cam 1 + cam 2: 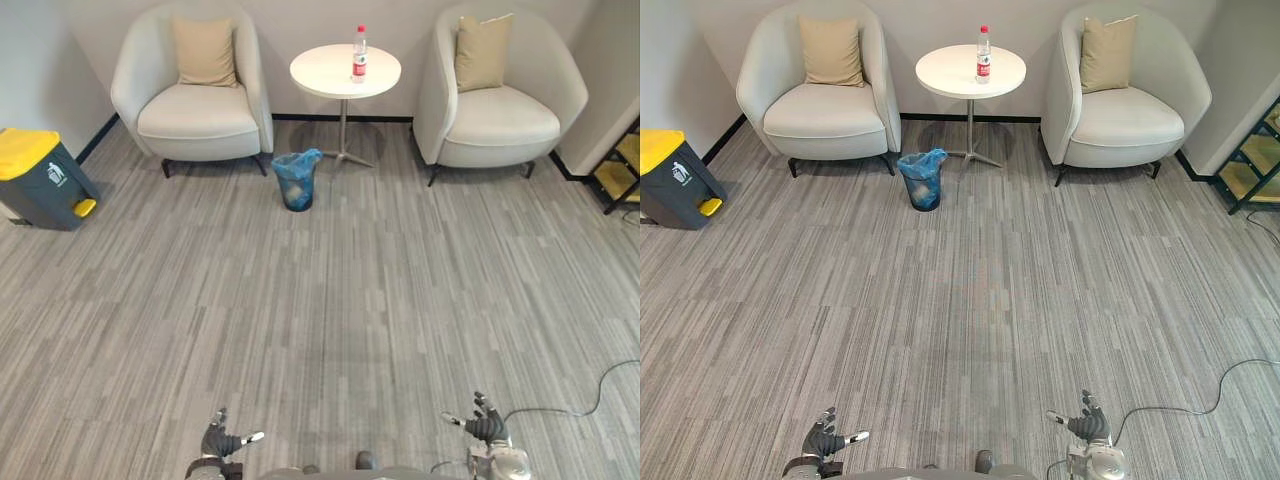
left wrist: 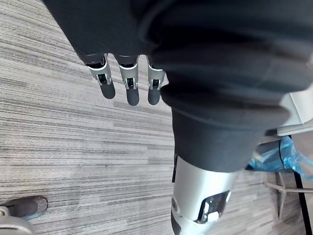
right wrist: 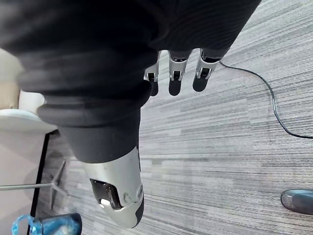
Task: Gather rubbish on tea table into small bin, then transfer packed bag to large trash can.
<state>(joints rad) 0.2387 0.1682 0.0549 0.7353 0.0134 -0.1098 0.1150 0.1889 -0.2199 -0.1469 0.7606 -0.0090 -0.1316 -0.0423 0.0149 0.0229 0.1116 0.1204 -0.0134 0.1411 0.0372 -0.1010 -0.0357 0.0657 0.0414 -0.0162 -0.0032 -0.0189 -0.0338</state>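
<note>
A clear plastic bottle [image 1: 359, 53] with a red cap and label stands upright on the round white tea table [image 1: 325, 72] at the far end of the room. The small bin [image 1: 297, 180], lined with a blue bag, sits on the carpet in front of the table's left side. The large grey trash can [image 1: 38, 180] with a yellow lid stands at the far left wall. My left hand [image 1: 221, 440] hangs low at the bottom left, fingers straight, holding nothing. My right hand [image 1: 484, 428] hangs at the bottom right, likewise open and empty.
Two pale armchairs [image 1: 195, 95] [image 1: 500, 95] with beige cushions flank the table. A dark shelf unit [image 1: 622, 170] stands at the right edge. Wide grey carpet [image 1: 330, 320] lies between me and the table.
</note>
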